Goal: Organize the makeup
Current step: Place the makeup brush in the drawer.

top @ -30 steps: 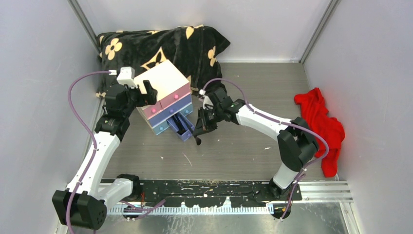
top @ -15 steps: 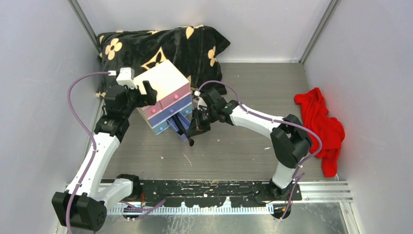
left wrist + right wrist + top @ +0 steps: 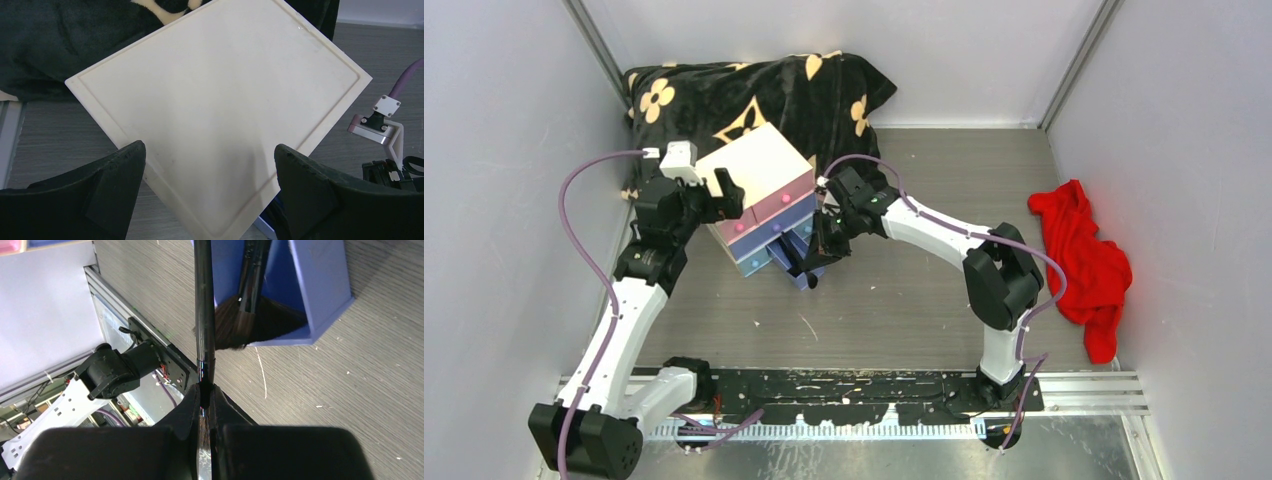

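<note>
The white-topped chest [image 3: 759, 165] with pink, purple and blue drawers stands near the far left corner of the worktop [image 3: 924, 300]. Right behind it lies a black blanket [image 3: 754, 90] printed with cream flower shapes and an angular emblem whose letters cannot be made out. One blue drawer [image 3: 796, 268] at the bottom is pulled out towards the middle of the worktop.

The right end effector [image 3: 816, 262] hangs over the front end of that drawer. In the right wrist view its fingers [image 3: 192, 405] are pressed together on a slim black-handled brush [image 3: 204, 315], whose handle runs along the drawer's open front corner. Whether its far end is inside cannot be told. A second brush [image 3: 250, 315] lies in the drawer, its dark bristles fanned against the front wall.

The left end effector [image 3: 208, 165] sits above a corner of the chest's top, its two fingers [image 3: 112, 180] spread wide apart with nothing between them but the lid below.

A red cloth [image 3: 1084, 260] lies crumpled by the right edge.
</note>
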Motion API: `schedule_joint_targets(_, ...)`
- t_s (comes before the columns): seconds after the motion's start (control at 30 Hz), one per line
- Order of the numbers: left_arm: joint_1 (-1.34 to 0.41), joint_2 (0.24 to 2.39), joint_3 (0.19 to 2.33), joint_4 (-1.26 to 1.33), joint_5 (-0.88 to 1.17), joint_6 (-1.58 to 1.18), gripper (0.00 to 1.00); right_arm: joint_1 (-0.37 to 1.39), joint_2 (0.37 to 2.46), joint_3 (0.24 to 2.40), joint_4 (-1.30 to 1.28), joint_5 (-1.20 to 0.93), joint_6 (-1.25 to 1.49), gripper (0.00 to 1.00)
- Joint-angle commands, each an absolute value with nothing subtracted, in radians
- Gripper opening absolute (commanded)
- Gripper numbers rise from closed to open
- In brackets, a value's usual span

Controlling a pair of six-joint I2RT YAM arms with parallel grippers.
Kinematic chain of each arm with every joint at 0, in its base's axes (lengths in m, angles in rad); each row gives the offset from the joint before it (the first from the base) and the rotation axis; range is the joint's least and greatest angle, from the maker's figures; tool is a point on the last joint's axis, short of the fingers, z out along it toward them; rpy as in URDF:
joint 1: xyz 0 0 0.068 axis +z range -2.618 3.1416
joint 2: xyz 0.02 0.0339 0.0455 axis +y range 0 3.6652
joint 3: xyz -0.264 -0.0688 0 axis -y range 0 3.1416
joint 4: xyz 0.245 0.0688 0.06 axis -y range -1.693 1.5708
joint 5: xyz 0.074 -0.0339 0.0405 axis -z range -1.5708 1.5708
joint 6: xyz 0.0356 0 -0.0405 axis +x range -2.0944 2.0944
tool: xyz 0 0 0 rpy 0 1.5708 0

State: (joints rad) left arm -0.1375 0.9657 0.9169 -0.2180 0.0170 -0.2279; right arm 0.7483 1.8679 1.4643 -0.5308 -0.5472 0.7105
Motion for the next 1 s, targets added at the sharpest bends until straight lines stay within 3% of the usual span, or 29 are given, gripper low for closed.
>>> schedule_joint_targets(0.0,-0.137,0.948,0.921,-0.254,0.003,-0.228,1.00,0.737,1.865,1.483,-0.579,-0.531,0.713,0.01)
schedule_joint_targets(0.2,-0.138,0.945,0.922,-0.250,0.007,-0.230,1.00,0.738,1.855,1.439,-0.572,-0.525,0.728,0.01)
schedule_joint_targets(0.63,-0.138,0.939,0.933,-0.260,0.025,-0.230,1.00,0.725,2.017,1.639,-0.597,-0.526,0.721,0.02)
schedule_joint_targets(0.97,-0.138,0.939,0.935,-0.260,0.032,-0.231,1.00,0.719,2.077,1.660,-0.501,-0.570,0.796,0.04)
